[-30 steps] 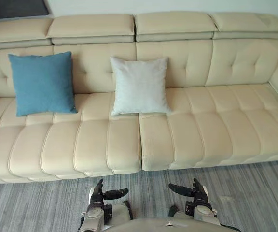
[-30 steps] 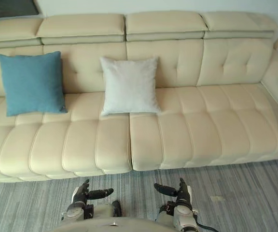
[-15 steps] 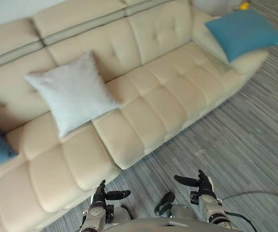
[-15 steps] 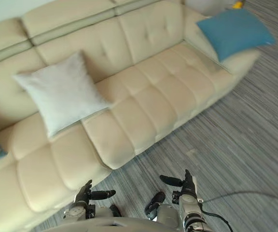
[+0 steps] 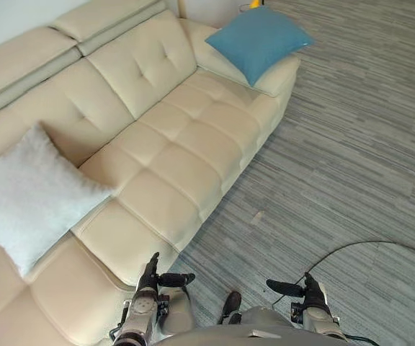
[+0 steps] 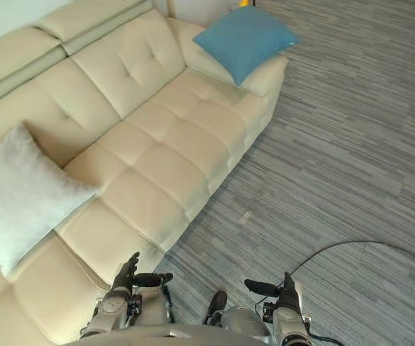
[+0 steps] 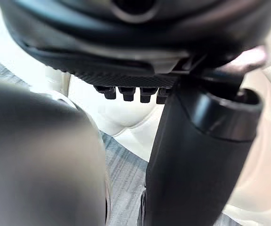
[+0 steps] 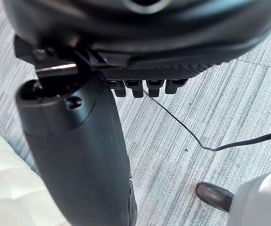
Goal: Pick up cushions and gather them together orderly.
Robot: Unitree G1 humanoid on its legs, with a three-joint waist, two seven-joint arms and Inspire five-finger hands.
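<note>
A blue cushion (image 5: 257,37) lies on the right armrest end of the cream sofa (image 5: 171,155), far from me. A white cushion (image 5: 26,194) leans against the sofa's backrest at the left. My left hand (image 5: 150,277) hangs low in front of the sofa's front edge, fingers straight, thumb out, holding nothing. My right hand (image 5: 308,292) hangs over the grey carpet, also with straight fingers and nothing in it. In the wrist views the left hand (image 7: 196,155) shows against sofa and carpet, the right hand (image 8: 79,155) against carpet.
Grey striped carpet (image 5: 351,144) spreads to the right of the sofa. A yellow object (image 5: 256,3) peeks out behind the blue cushion. A dark shoe tip (image 8: 214,196) shows on the carpet in the right wrist view.
The camera has swung right: the left blue cushion has left the picture, the white cushion has slid to the left edge, and the far blue cushion has come nearer the middle. Both hands hang as before.
</note>
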